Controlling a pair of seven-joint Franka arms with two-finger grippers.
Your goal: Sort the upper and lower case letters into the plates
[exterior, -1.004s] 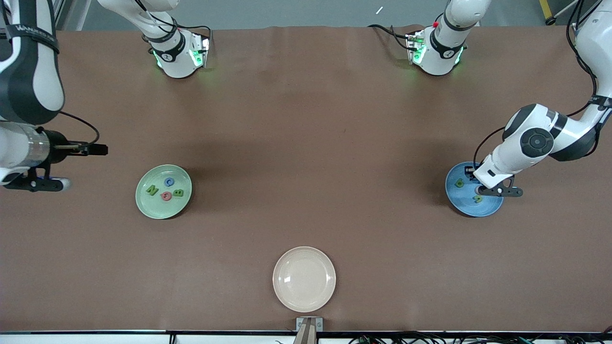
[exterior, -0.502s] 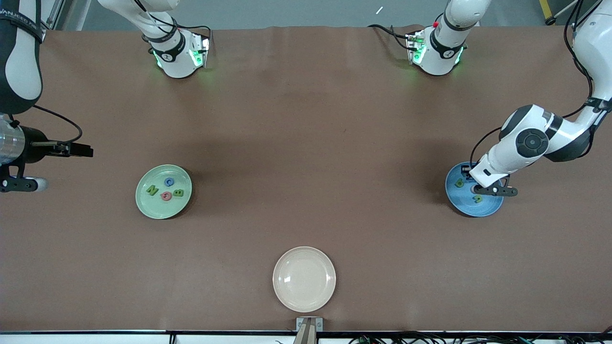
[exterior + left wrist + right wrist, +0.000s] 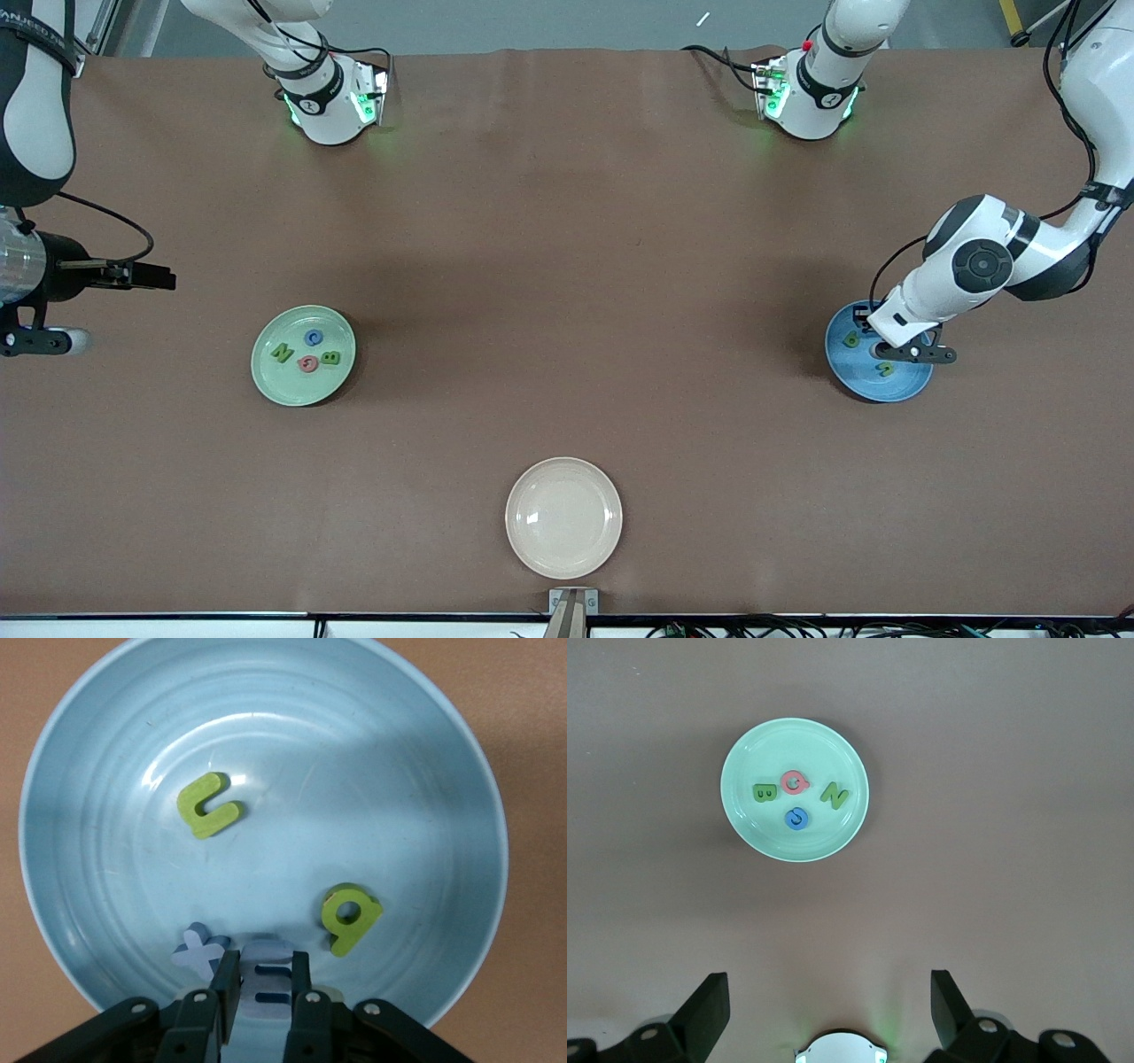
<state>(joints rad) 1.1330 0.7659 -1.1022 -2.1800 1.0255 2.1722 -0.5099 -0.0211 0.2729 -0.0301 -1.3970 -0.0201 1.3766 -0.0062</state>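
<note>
- Brown matte table [image 3: 567,266] runs smooth from one arm's end to the other, with three round shallow plates on it.
- Flat little letters fill both task plates: the pale green plate [image 3: 266,381], toward the right arm's end, holds a green N [image 3: 282,353], blue C [image 3: 313,337], pink G [image 3: 308,363] and green B [image 3: 330,357], lying apart from each other.
- Toward the left arm's end, the blue plate [image 3: 904,385], ringed with faint concentric ridges, holds two green lowercase letters [image 3: 209,806], a blue cross-shaped t [image 3: 199,952] and a blue m [image 3: 266,979].
- Down in that plate, the left gripper [image 3: 264,979] has its fingers clamped on the blue m, which is apart from the t.
- Compared with a second ago, the left gripper has shifted slightly toward the middle of the blue plate, while the right arm has drawn back toward its table edge.
- Now waiting, the right gripper [image 3: 830,1014] hangs high over bare table near the green plate, black fingers spread wide, holding nothing.
- Glossy and bare, a cream-white plate [image 3: 563,517] sits nearest the front camera.
</note>
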